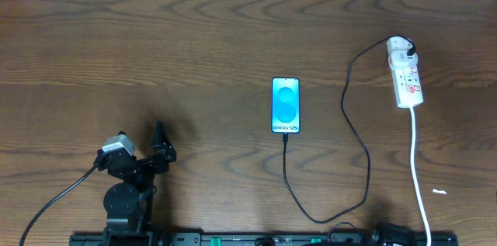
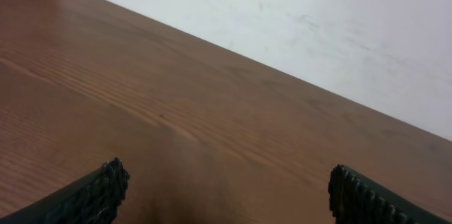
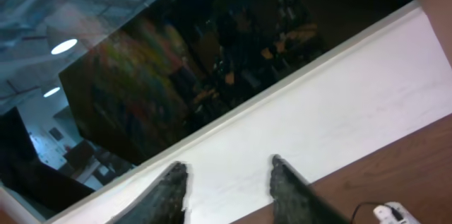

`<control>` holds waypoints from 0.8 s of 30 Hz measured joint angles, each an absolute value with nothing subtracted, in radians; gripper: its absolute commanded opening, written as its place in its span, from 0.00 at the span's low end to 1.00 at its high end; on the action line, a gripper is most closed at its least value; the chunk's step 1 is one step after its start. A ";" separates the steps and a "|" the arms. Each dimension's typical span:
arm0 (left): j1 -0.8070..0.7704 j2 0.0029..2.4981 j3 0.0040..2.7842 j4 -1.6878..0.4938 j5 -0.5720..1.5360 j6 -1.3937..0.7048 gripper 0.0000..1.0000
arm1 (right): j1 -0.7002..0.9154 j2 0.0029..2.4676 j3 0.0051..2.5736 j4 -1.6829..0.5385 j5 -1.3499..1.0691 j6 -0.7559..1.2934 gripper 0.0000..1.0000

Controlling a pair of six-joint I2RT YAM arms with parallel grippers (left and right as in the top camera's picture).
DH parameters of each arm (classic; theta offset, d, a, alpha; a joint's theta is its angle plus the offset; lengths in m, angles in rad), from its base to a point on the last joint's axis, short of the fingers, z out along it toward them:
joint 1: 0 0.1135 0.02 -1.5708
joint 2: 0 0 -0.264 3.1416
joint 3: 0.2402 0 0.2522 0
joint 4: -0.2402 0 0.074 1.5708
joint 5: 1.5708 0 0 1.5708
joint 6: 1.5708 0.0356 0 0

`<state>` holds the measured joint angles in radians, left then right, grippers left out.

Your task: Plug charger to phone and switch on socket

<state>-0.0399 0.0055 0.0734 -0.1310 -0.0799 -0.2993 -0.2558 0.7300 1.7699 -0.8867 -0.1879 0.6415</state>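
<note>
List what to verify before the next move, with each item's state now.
1. The charger reaches the phone at its lower edge: ok; how deep the tip sits, cannot tell.
2. The charger's other end sits at the socket: ok.
3. Switch on the socket is on: cannot tell, too small.
4. The left end effector is open and empty: ok.
5. The right end effector is open and empty: ok.
6. It faces the socket: not ok; it faces the wall, with the socket at its view's corner.

charger (image 1: 285,164): tip at phone (image 1: 285,105) too small to tell if seated | socket (image 1: 406,75): switch marks too small to read, cropped in right wrist view | right claw (image 3: 227,164): blurred, finger bases cut off | left claw (image 2: 227,169): only fingertips in frame
</note>
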 measured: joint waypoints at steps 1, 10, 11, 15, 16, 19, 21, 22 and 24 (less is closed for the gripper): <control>-0.040 0.006 0.073 -0.131 -0.080 -0.299 0.93 | -0.256 0.730 1.770 -0.880 -0.188 0.650 0.61; -0.040 0.006 0.073 -0.131 -0.080 -0.299 0.93 | -0.256 0.730 1.770 -0.941 -0.187 0.677 0.99; -0.040 0.006 0.073 -0.131 -0.080 -0.299 0.93 | -0.256 0.730 1.770 -0.956 -0.186 0.677 0.99; -0.040 0.006 0.073 -0.131 -0.080 -0.299 0.93 | -0.256 0.730 1.770 -0.989 -0.175 0.677 0.99; -0.040 0.006 0.073 -0.131 -0.080 -0.299 0.93 | -0.256 0.730 1.770 -0.999 -0.170 0.677 0.99; -0.040 0.006 0.073 -0.131 -0.080 -0.299 0.93 | -0.256 0.730 1.770 -1.040 -0.161 0.677 0.99; -0.040 0.006 0.073 -0.131 -0.080 -0.299 0.93 | -0.256 0.730 1.770 -1.071 -0.160 0.677 0.99; -0.040 0.006 0.073 -0.131 -0.080 -0.300 0.93 | -0.256 0.730 1.770 -1.090 -0.160 0.677 0.99; -0.040 0.006 0.073 -0.131 -0.080 -0.299 0.93 | -0.256 0.730 1.770 -1.111 -0.159 0.677 0.99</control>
<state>-0.0399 0.0055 0.0734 -0.1310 -0.0799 -0.2993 -0.2558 0.7300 1.7699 -1.1107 -0.1593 0.6769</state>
